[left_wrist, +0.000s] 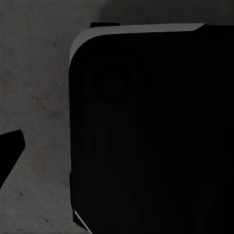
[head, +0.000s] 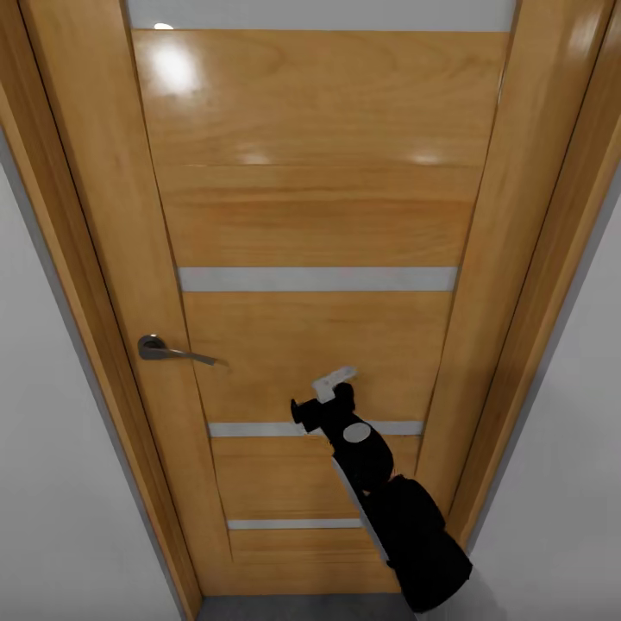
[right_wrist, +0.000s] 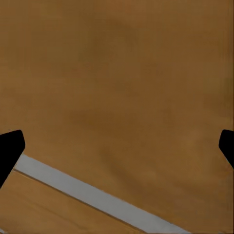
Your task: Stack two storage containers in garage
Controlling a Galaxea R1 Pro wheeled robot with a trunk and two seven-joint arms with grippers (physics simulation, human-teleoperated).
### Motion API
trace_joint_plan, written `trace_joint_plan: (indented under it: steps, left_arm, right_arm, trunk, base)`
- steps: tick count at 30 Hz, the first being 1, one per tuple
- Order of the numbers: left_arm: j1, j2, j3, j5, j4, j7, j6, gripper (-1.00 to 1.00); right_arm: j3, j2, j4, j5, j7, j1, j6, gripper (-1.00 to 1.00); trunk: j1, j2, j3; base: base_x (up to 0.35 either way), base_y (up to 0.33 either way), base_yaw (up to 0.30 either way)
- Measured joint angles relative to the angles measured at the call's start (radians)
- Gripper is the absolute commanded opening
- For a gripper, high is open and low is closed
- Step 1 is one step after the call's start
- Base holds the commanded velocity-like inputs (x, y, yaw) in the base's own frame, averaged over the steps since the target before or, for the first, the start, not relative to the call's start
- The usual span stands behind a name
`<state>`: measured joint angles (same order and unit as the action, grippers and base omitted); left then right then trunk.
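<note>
Directly ahead of you, at twelve o'clock, a glossy honey-coloured wooden door (head: pixel 319 259) with pale grey horizontal inlay strips (head: pixel 317 279) stands shut inside its matching wooden frame (head: pixel 86 285), flanked by plain grey-white walls (head: pixel 43 483). At about nine o'clock on the door leaf sits a brushed-metal lever handle (head: pixel 172 350), its lever pointing toward the door's middle. Your black right arm (head: pixel 392 509) reaches up from five o'clock in the head view, its right gripper (head: pixel 332 388) close against the lower door panel, near one inlay strip and well apart from the handle, which lies toward its ten o'clock. In the right wrist view you look straight onto the wood grain, with a grey strip (right_wrist: pixel 92 195) slanting across it and the two black fingertips (right_wrist: pixel 9 151) spread wide at opposite edges, jaws parted and holding nothing. In the left wrist view one black fingertip (left_wrist: pixel 9 151) of your left gripper shows against a dark grey mottled concrete floor (left_wrist: pixel 39 97), beside a large black rounded housing of the robot (left_wrist: pixel 156 131); with a single fingertip in view, you cannot tell whether that gripper is parted or closed. A sliver of the same dark floor (head: pixel 302 607) shows at the door's foot, at six o'clock. The two orange-red containers are out of sight.
</note>
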<state>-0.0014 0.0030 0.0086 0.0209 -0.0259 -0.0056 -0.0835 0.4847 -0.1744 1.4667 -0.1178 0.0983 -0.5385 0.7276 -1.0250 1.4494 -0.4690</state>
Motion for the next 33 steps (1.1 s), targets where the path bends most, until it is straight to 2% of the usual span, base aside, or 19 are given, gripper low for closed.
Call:
trace_joint_plan:
  steps: [4, 6, 12, 13, 14, 15, 18, 19, 20, 23, 29, 33]
  left_arm:
    - [0.000, 0.000, 0.000, 0.000, 0.000, 0.000, 0.000, 1.00]
    - [0.000, 0.000, 0.000, 0.000, 0.000, 0.000, 0.000, 1.00]
    - [0.000, -0.004, 0.001, -0.001, -0.001, -0.001, 0.000, 1.00]
    - [0.000, -0.005, 0.001, -0.001, -0.001, -0.001, 0.000, 1.00]
    - [0.000, -0.005, 0.001, -0.001, -0.001, -0.001, 0.000, 1.00]
    - [0.000, -0.005, 0.001, -0.001, -0.001, 0.000, 0.000, 1.00]
    - [0.000, -0.006, 0.001, -0.001, -0.001, 0.000, 0.001, 1.00]
    - [0.000, -0.006, 0.002, -0.001, 0.000, 0.000, 0.001, 1.00]
    - [0.000, -0.006, 0.002, -0.001, -0.001, 0.000, 0.002, 1.00]
    - [0.000, -0.006, 0.003, 0.000, 0.000, 0.001, 0.002, 1.00]
    - [0.000, -0.006, 0.003, -0.001, 0.000, 0.000, 0.003, 1.00]
    - [0.000, -0.006, 0.003, -0.001, 0.000, -0.001, 0.003, 1.00]
  right_arm:
    - [-0.002, 0.000, -0.204, -0.010, 0.004, -0.107, -0.058, 1.00]
    - [0.000, 0.000, -0.367, -0.008, 0.017, -0.190, -0.111, 1.00]
    - [-0.002, 0.000, -0.543, -0.001, 0.052, -0.298, -0.153, 1.00]
    - [0.016, 0.000, -0.625, 0.021, 0.067, -0.345, -0.163, 1.00]
    - [0.003, 0.000, -0.678, 0.043, 0.072, -0.386, -0.190, 1.00]
    - [-0.002, 0.000, -0.690, 0.030, 0.080, -0.396, -0.190, 1.00]
    - [-0.002, 0.000, -0.744, 0.067, 0.095, -0.429, -0.209, 1.00]
    - [-0.001, 0.000, -0.791, 0.106, 0.117, -0.457, -0.233, 1.00]
    - [-0.001, 0.000, -0.794, 0.094, 0.127, -0.461, -0.236, 1.00]
    - [-0.001, 0.000, -0.776, 0.095, 0.136, -0.466, -0.236, 1.00]
    - [0.002, 0.000, -0.658, 0.097, 0.124, -0.467, -0.211, 1.00]
    - [0.002, 0.000, -0.600, 0.098, 0.074, -0.467, -0.183, 1.00]
  trunk:
    - [0.000, 0.000, 0.000]
    - [0.000, 0.000, 0.000]
    - [0.000, 0.000, 0.000]
    - [0.001, 0.001, 0.000]
    - [0.000, 0.000, 0.000]
    - [0.000, 0.000, 0.000]
    - [0.000, 0.000, 0.000]
    - [0.000, 0.000, 0.000]
    - [0.000, 0.000, 0.000]
    - [0.000, 0.000, 0.000]
    - [0.000, 0.000, 0.000]
    - [0.000, 0.000, 0.000]
  base:
    - [0.000, 0.000, 0.000]
    - [0.000, 0.000, 0.000]
    - [0.000, 0.000, 0.000]
    - [0.000, 0.000, 0.000]
    - [0.000, 0.000, 0.000]
    - [0.000, 0.000, 0.000]
    - [0.000, 0.000, 0.000]
    - [0.000, 0.000, 0.000]
    - [0.000, 0.000, 0.000]
    - [0.000, 0.000, 0.000]
    - [0.020, 0.000, 0.000]
    - [0.219, 0.000, 0.000]
